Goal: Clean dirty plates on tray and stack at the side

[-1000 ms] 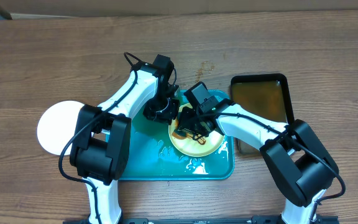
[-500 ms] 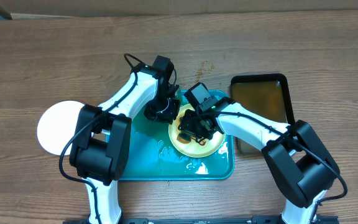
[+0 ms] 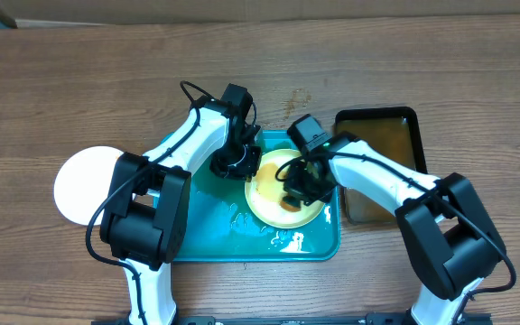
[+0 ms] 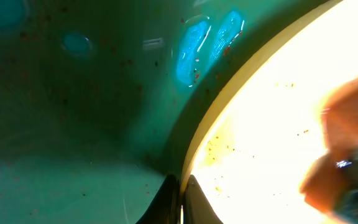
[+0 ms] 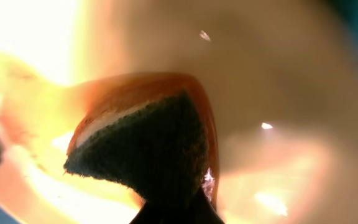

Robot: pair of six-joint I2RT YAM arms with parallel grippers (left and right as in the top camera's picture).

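L gripper (image 4: 179,202): fingers pressed together, pinching the near-left rim of the plate (image 4: 278,93); the rim line runs straight into the tips. R gripper (image 5: 173,214): fingers clamped tight on a sponge (image 5: 148,149), orange w/ a dark scouring face, and the sponge is pressed flat on the plate's inner surface.

The plate looks pale yellow-green w/ a lighter rim, round and shallow. Brown specks are scattered just inside the rim by the L fingers, and the surface is wet and glossy. In the wrist views it is overexposed, so more detail can't be told. It lies flat in the right half of the tray (image 3: 242,239), turquoise w/ rounded corners, w/ white glare patches near the front edge and water film over the floor.

Overhead: both arms reach in from opposite sides, meeting over the plate. A clean-looking white plate (image 3: 79,185) sits on the table (image 3: 422,54), just left of the tray. A black tray (image 3: 377,135) of brownish water is just right of it.
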